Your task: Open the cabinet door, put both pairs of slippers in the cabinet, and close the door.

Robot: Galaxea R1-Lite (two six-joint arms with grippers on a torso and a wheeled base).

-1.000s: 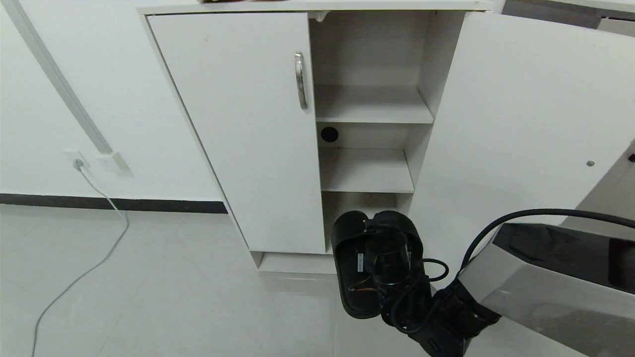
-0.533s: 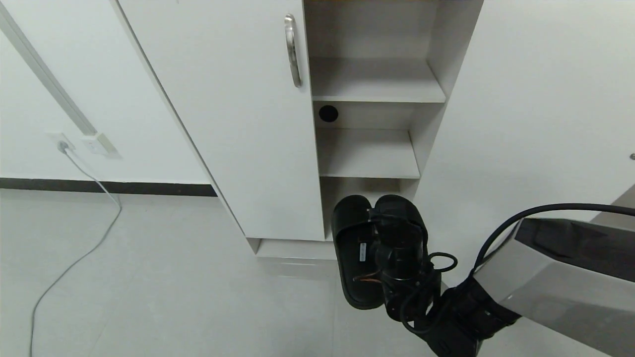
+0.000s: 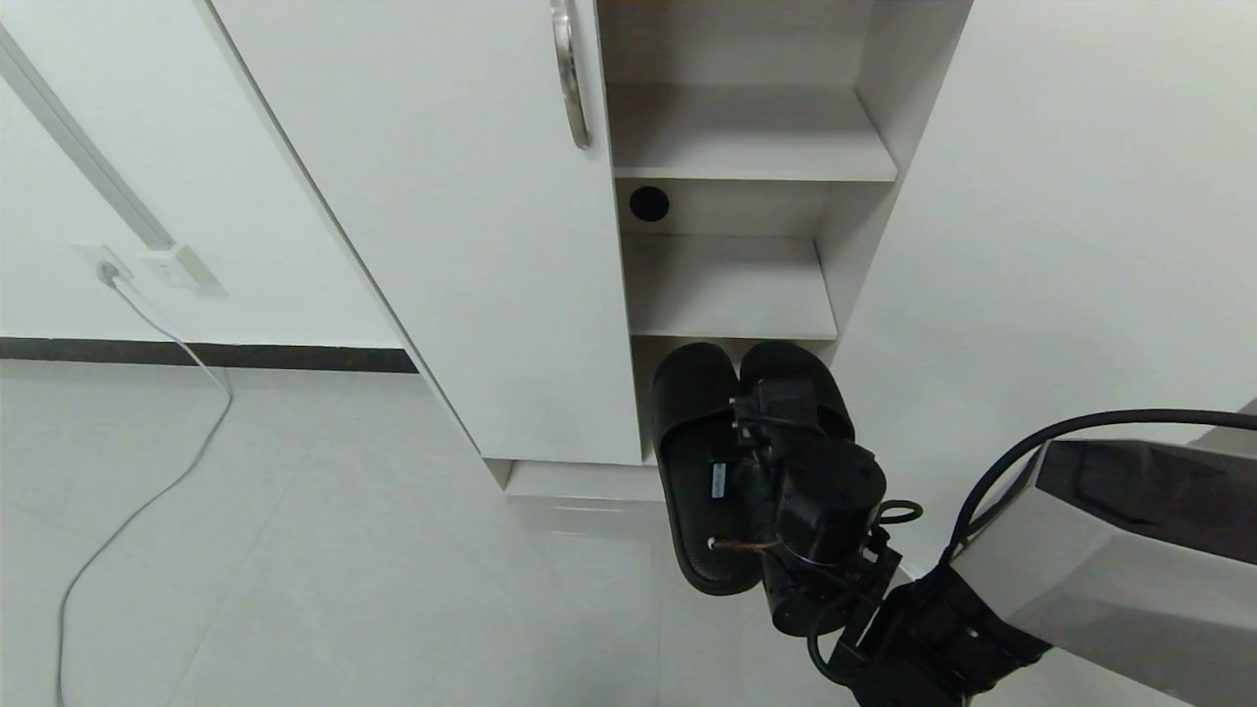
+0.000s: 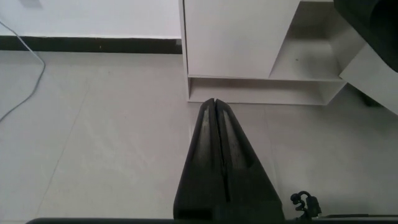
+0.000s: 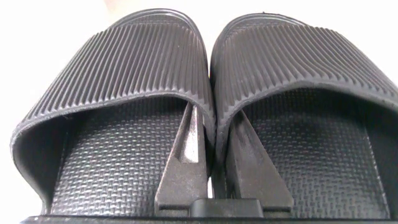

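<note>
A pair of black slippers (image 3: pixel 712 442) hangs side by side in my right gripper (image 3: pixel 761 422), toes at the mouth of the white cabinet's bottom compartment (image 3: pixel 678 358). In the right wrist view one finger sits inside each slipper (image 5: pixel 124 112), and the right gripper (image 5: pixel 214 155) is shut on the two inner walls pressed together. The cabinet's right door (image 3: pixel 1031 245) stands open; its left door (image 3: pixel 442 226) is closed. My left gripper (image 4: pixel 214 106) hangs shut and empty over the floor in front of the cabinet base (image 4: pixel 261 93).
Two bare shelves (image 3: pixel 732 295) lie above the bottom compartment. A grey cable (image 3: pixel 147 491) runs from a wall socket (image 3: pixel 103 267) across the tiled floor at the left. The open door flanks the right arm closely.
The head camera has come closer to the cabinet and tilted down. My right gripper has raised the slippers a little at the bottom compartment's opening.
</note>
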